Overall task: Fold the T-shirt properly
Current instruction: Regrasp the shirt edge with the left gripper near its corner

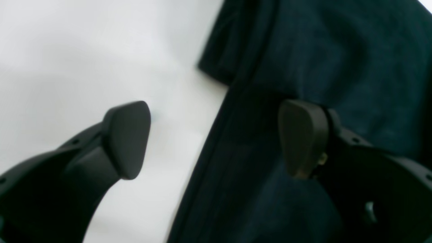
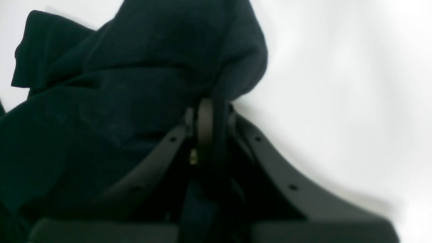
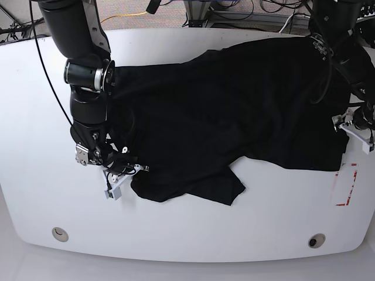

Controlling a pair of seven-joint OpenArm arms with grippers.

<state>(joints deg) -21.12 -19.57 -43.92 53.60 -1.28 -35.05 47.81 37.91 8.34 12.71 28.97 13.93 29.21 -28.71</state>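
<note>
The black T-shirt [image 3: 234,111] lies spread and rumpled across the white table [image 3: 193,228], with a loose flap [image 3: 225,187] hanging toward the front. My right gripper [image 2: 206,114] is shut on a bunched fold of the shirt [image 2: 135,84]; in the base view it [image 3: 124,170] sits at the shirt's front-left edge. My left gripper [image 1: 216,141] is open and straddles the shirt's edge [image 1: 303,50], one finger [image 1: 128,138] over bare table and the other [image 1: 302,138] over the cloth. In the base view it [image 3: 344,127] is at the shirt's right edge.
A strip with red marks [image 3: 344,184] lies on the table near the right edge. Two round holes [image 3: 58,234] [image 3: 316,240] sit near the curved front edge. Cables [image 3: 246,9] run behind the table. Both arms reach in from the back.
</note>
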